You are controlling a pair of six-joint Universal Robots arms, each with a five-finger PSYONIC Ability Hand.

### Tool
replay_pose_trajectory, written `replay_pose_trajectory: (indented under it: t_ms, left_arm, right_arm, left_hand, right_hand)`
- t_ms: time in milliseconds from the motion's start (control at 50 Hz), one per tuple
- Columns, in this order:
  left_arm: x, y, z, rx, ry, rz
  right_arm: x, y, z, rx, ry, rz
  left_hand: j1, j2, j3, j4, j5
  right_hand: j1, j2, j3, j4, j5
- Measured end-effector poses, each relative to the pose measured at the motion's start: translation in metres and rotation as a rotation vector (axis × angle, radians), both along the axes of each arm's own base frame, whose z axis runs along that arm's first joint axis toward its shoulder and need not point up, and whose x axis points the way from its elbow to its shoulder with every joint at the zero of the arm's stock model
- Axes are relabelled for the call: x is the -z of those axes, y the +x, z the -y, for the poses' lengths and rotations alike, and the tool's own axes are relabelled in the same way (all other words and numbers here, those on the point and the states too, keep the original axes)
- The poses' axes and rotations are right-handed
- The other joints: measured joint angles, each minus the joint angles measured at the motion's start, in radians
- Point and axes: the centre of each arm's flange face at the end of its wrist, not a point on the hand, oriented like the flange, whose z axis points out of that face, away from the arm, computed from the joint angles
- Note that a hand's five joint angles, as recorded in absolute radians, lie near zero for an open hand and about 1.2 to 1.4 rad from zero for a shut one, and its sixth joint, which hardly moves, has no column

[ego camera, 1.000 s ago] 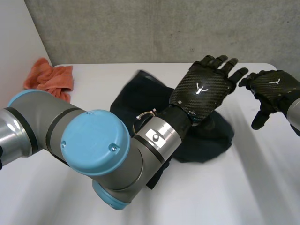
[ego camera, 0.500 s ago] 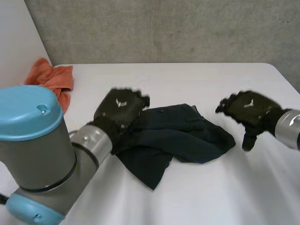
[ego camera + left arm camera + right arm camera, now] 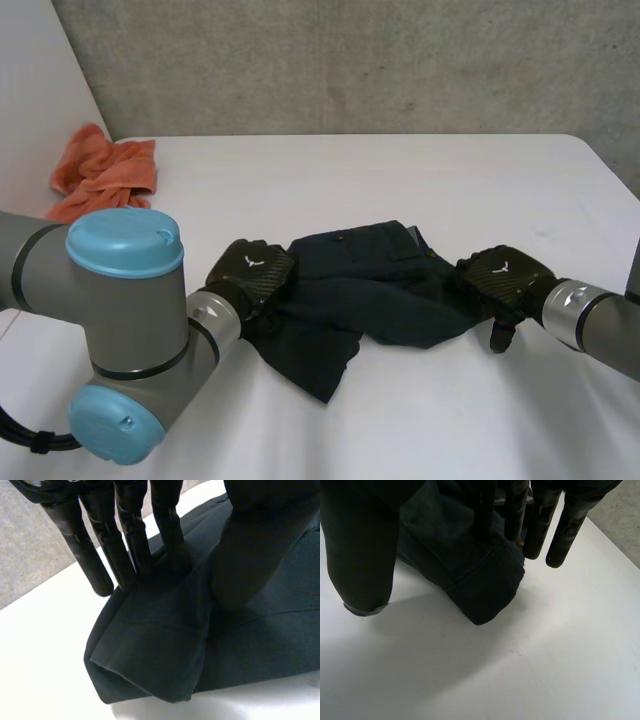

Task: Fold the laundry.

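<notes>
Both straight-fingered, the left robot hand point(image 3: 252, 272) presses the dark garment point(image 3: 370, 290) at nine o'clock, the right robot hand point(image 3: 503, 280) at three. The garment lies mid-way on the white bench point(image 3: 400, 180); an orange cloth point(image 3: 105, 170) sits at ten o'clock, with a grey concrete wall point(image 3: 350, 60) behind.

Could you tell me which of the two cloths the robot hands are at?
The dark navy garment mid-table: the left robot hand and right robot hand are at its opposite ends. The orange cloth lies apart, untouched, near the far corner.
</notes>
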Motion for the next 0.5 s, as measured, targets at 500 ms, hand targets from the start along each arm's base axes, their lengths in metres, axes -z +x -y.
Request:
replay_pose_trajectory:
  t_ms: [500]
  left_arm:
    - [-0.026, -0.006, 0.020, -0.019, -0.103, -0.065]
  right_arm:
    - [0.016, 0.034, 0.007, -0.050, -0.110, 0.047]
  left_hand:
    - [0.398, 0.459, 0.460, 0.470, 0.434]
  right_hand:
    - [0.663, 0.832, 0.803, 0.819, 0.796]
